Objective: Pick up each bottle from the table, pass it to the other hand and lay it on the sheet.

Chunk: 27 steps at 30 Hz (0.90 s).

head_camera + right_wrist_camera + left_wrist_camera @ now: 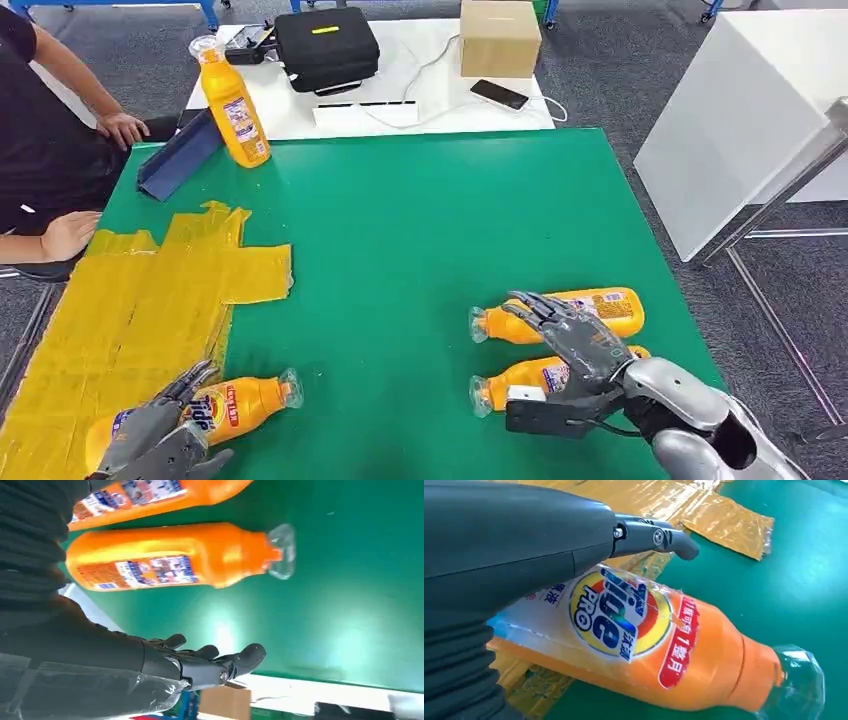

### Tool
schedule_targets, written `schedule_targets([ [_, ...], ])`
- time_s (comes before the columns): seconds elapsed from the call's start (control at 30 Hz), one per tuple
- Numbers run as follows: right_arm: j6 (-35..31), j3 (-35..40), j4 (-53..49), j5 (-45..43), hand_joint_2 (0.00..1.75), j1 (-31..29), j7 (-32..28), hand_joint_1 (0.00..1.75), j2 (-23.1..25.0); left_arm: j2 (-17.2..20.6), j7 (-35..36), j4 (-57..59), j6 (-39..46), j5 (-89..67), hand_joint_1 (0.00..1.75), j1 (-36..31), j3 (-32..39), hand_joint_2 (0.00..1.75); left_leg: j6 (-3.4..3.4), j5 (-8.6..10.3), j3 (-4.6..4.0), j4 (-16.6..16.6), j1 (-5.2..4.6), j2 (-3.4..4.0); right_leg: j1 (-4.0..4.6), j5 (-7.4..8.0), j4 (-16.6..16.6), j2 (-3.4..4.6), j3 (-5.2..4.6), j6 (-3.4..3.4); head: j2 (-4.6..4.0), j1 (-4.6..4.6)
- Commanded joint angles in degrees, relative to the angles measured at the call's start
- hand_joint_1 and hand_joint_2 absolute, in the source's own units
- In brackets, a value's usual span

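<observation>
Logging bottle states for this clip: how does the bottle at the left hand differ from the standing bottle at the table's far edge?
The bottle by the left hand lies on its side, partly on the yellow sheet; the far bottle stands upright on the green table, off the sheet. The left hand is over the near bottle; no robot hand is near the far one. Both are orange detergent bottles with clear caps.

On the tabletop [420, 220], the sheet [130, 310] lies left with one bottle [225, 405] on its near edge; two bottles [590, 310] lie right, another [235, 105] stands far left.
</observation>
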Motion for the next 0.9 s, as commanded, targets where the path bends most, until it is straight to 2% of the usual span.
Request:
schedule_targets([
  [0.03,0.73,-2.52,4.65,-0.25,1.75,-0.82,0.09,0.00,0.30,2.79,-0.03,2.71,0.55,0.06,0.00,0.78,-3.45,0.00,-0.03,0.00,0.14,-0.08,0.01,0.12,0.02,0.02,-0.10,0.03,0.13,-0.02,0.00,0.00],
  [0.3,0.73,-2.52,4.65,-0.25,1.75,-0.82,0.09,0.00,0.30,2.79,-0.03,2.71,0.55,0.06,0.00,0.78,-3.45,0.00,-0.03,-0.01,0.15,-0.08,0.02,0.13,0.03,0.02,-0.12,0.02,0.16,-0.02,0.00,0.00],
  [0.33,1.59,-5.20,5.35,2.76,1.75,4.18,0.89,0.00,-0.27,-5.20,-3.16,-4.45,-0.56,12.98,0.00,0.13,2.33,0.00,-0.04,-0.01,0.18,-0.09,0.04,0.18,0.05,0.03,-0.13,0.05,0.18,-0.02,0.00,0.00],
  [0.4,0.77,-6.12,4.89,3.47,1.75,6.17,0.65,0.00,-0.53,-6.43,-3.19,-6.55,-0.88,14.31,0.00,0.20,3.27,0.00,-0.05,-0.02,0.21,-0.09,0.06,0.22,0.07,0.04,-0.15,0.07,0.22,-0.03,0.00,0.00],
  [0.53,-2.49,-10.02,1.56,5.79,1.75,14.28,-0.32,0.00,-2.14,-10.24,-3.52,-12.84,-3.13,21.70,0.00,1.20,6.66,0.00,-0.01,-0.09,0.09,0.03,0.10,-0.20,0.11,-0.09,-0.16,-0.34,0.30,0.01,0.00,0.02],
  [0.63,-4.44,-11.70,-1.45,6.60,1.75,19.88,0.19,0.00,-4.44,-12.61,-4.33,-16.82,-4.33,25.72,0.00,2.22,9.03,0.00,-0.01,-0.06,-0.10,0.06,0.01,-0.12,0.02,-0.06,-0.03,-0.20,0.02,0.00,0.00,0.00],
  [0.73,-7.05,-12.05,-2.88,7.48,1.75,23.71,1.18,0.00,-5.11,-13.91,-5.22,-19.68,-5.52,28.75,0.00,2.84,9.73,0.00,0.03,-0.13,-0.06,0.07,0.03,-0.08,0.04,-0.08,-0.05,-0.20,0.07,-0.01,0.00,0.00],
  [0.77,-9.21,-12.81,-2.85,6.73,1.75,26.69,1.89,0.00,-5.78,-14.61,-5.22,-19.90,-6.31,29.04,0.00,3.77,10.34,0.00,0.02,-0.16,0.03,0.06,0.04,-0.08,0.05,-0.11,-0.08,-0.23,0.16,-0.02,0.00,0.00],
  [0.9,-12.48,-11.30,-2.79,7.32,1.75,28.05,2.62,0.00,-7.15,-14.72,-7.11,-21.25,-7.42,29.66,0.00,4.03,9.93,0.00,0.03,-0.16,0.02,0.01,0.02,-0.01,0.03,-0.06,-0.11,-0.14,0.10,-0.01,0.00,0.00],
])
